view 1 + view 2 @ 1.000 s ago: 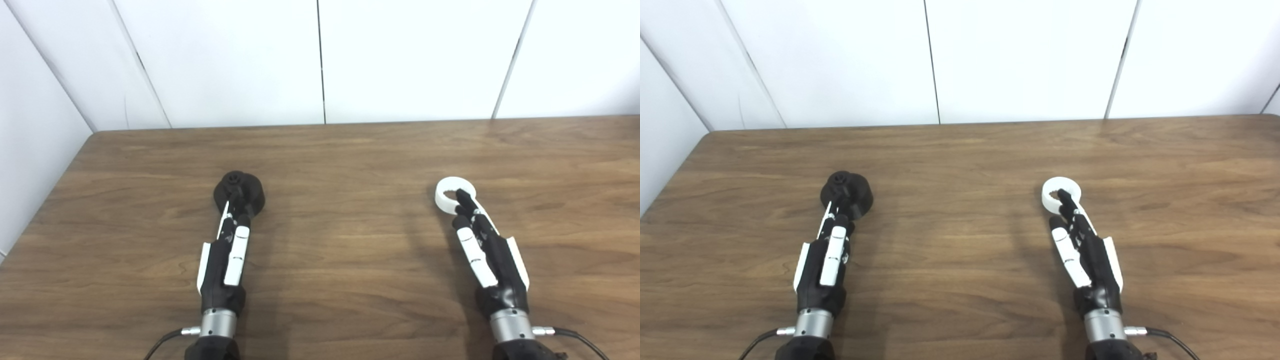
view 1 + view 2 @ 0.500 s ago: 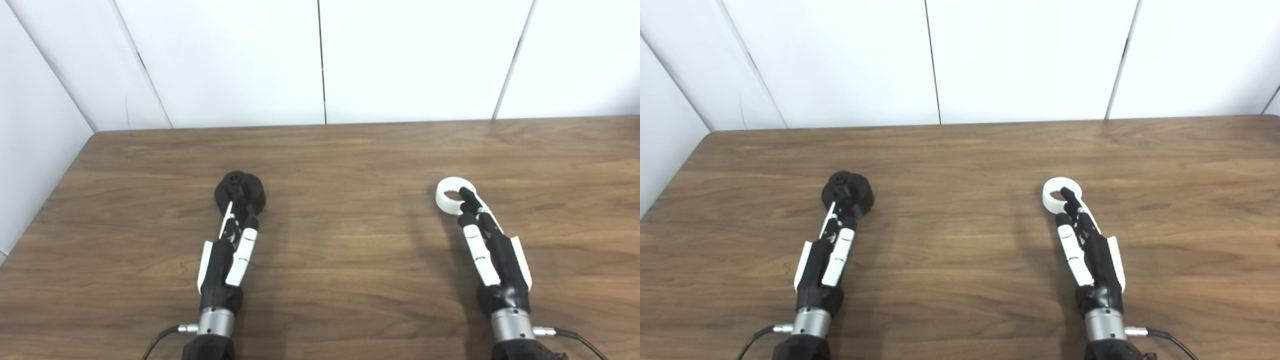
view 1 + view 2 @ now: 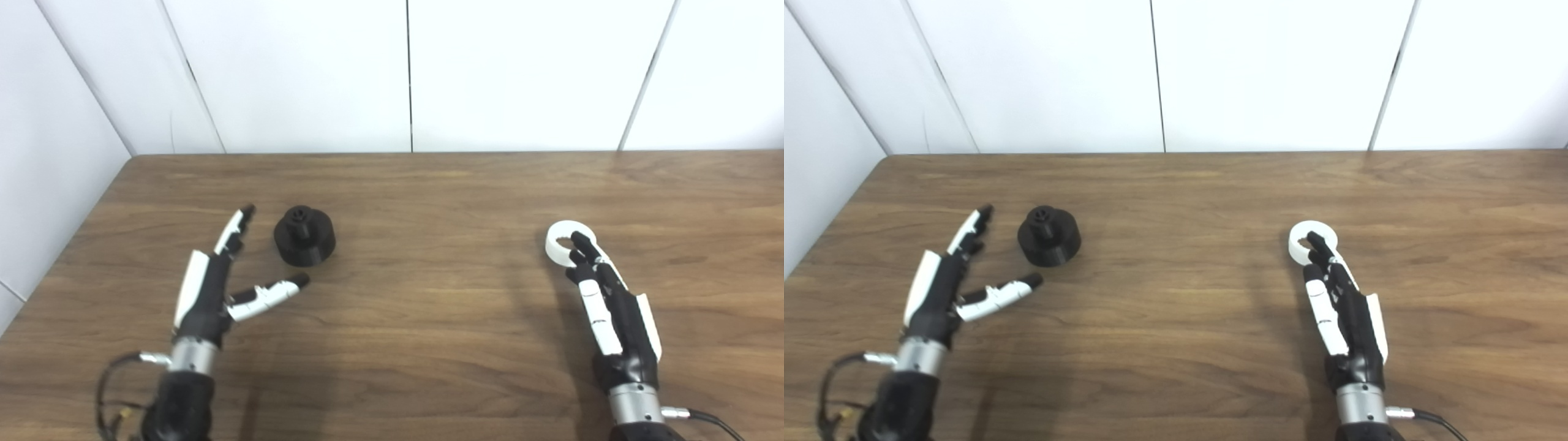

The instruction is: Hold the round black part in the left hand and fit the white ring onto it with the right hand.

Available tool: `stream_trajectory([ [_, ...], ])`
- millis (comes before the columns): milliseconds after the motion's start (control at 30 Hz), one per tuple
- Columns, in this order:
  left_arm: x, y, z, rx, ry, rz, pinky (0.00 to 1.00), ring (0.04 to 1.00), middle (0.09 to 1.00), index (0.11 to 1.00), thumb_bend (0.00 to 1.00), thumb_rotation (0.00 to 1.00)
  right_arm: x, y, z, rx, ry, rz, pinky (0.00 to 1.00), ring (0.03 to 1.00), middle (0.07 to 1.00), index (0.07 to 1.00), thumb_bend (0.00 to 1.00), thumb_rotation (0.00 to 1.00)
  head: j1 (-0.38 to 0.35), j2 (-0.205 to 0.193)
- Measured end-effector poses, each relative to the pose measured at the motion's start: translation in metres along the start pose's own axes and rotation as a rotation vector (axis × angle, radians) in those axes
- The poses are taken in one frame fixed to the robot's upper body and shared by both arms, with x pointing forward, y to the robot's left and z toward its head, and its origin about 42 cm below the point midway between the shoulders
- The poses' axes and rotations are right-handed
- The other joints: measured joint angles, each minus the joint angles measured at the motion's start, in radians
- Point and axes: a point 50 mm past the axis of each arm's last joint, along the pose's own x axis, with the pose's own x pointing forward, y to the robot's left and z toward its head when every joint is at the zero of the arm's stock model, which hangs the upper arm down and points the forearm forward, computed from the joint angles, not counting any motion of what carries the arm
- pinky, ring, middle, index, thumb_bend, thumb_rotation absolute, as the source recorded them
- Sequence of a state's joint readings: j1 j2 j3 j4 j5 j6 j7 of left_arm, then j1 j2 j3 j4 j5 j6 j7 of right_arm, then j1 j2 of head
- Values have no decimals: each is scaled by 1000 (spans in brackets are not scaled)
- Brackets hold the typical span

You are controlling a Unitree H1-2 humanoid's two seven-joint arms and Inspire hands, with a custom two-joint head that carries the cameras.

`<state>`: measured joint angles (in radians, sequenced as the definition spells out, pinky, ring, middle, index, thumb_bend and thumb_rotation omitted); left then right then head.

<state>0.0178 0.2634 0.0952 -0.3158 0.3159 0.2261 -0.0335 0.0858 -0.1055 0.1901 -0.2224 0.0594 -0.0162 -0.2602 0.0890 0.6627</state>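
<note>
No writing or labels readable anywhere. The left hand (image 3: 211, 288) is spread wide, thumb splayed out, holding nothing; the black part (image 3: 304, 235) stands on the table (image 3: 429, 318) just beyond its thumb, not touching. The right hand (image 3: 609, 306) reaches forward, fingertips over the near edge of the ring (image 3: 566, 242), hiding part of it. Whether it grips the ring is hard to tell.

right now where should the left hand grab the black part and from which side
Grip the wide lower skirt of the round black part, not the narrow stub on top, which the ring likely needs. Come from its near left, where the open left hand already spreads thumb and fingers toward it.
</note>
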Motion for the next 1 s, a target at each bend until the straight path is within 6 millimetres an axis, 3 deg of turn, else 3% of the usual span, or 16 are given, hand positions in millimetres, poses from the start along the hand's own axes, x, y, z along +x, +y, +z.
stream_trajectory([
  [267,27,16,0,252,43,-53,891,992,994,936,979,285,0,1,0,4,-1,7,912,939,937,869,560,795,5,-5],
  [500,61,23,0,455,66,-121,904,1000,983,898,996,278,1,1,0,4,-6,11,930,948,944,877,599,838,-3,-11],
  [1000,102,22,-5,610,85,-236,971,1000,990,859,1000,340,1,1,1,9,-21,4,934,949,943,878,603,866,-12,-11],
])
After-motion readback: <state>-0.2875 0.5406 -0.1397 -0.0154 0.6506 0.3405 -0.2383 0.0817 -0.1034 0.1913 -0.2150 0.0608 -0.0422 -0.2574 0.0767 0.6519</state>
